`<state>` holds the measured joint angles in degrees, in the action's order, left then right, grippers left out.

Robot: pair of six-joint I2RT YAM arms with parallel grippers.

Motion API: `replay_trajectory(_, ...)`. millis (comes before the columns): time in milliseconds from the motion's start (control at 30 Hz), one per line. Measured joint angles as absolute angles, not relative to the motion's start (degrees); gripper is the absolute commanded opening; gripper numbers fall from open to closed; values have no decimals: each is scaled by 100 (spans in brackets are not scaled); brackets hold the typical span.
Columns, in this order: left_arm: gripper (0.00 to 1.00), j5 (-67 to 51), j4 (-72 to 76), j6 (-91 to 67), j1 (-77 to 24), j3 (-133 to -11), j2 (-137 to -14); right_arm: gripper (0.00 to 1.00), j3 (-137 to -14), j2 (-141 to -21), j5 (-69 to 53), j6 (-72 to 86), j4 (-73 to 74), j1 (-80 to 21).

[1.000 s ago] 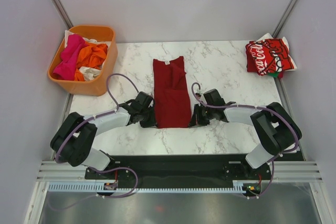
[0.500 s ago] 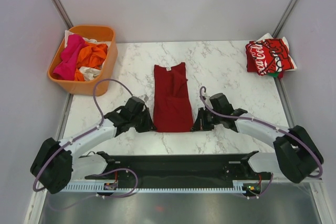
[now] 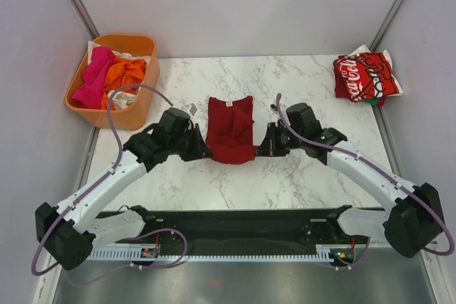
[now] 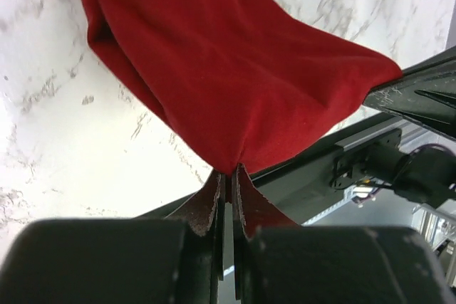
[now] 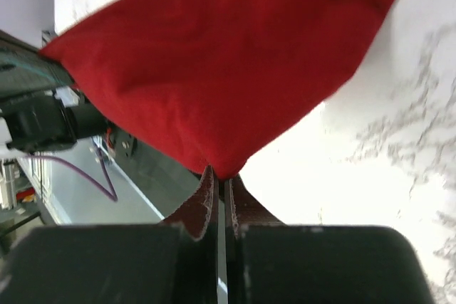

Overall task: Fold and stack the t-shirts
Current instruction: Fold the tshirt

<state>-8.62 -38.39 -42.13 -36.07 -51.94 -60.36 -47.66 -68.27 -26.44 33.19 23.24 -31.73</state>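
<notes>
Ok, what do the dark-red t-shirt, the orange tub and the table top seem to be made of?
The dark-red t-shirt looks like soft matte cloth, probably cotton: it sags and creases where it is lifted. The orange tub seems to be moulded plastic, with a smooth, evenly coloured wall and a stiff rim. The table top is white with grey veins like marble, perhaps only a printed laminate.

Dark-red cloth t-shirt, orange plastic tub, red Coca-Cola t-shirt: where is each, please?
Dark-red cloth t-shirt (image 3: 231,129): top view, middle of cloth.
Orange plastic tub (image 3: 117,120): top view, near wall.
Red Coca-Cola t-shirt (image 3: 354,76): top view, white script.
</notes>
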Motion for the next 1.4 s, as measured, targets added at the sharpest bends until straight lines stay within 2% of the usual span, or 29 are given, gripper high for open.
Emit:
replay_trajectory(233,5,-692,-4254,-3898,-3382,-6617,-7046,0,-6296,-7793,-2298,2882,2803,-3015)
replay_trajectory(700,5,-801,-4611,-3146,-2401,-8571,-9135,0,-8296,-9786,-2283,2451,3214,-2460)
replay_trajectory(1000,5,-1223,-4668,-2757,-1986,-9922,-10938,0,-9264,-10860,-2449,2386,3330,-2196)
replay_trajectory(1200,6,-1592,-4742,-2604,-1774,-11310,-12418,0,-10001,-11911,-2576,2379,3328,-1900)
replay_trajectory(1300,11,-1806,-4821,-2606,-1658,-12213,-13214,11,-10506,-12543,-2655,2447,3321,-1723)
replay_trajectory(1333,17,-1868,-4814,-2606,-1623,-12464,-13426,15,-10709,-12783,-2703,2482,3306,-1660)
replay_trajectory(1367,20,-1944,-4797,-2606,-1577,-12737,-13673,38,-10912,-13004,-2751,2521,3299,-1599)
replay_trajectory(1400,26,-1999,-4801,-2611,-1531,-12973,-13885,50,-11137,-13242,-2816,2602,3277,-1535)
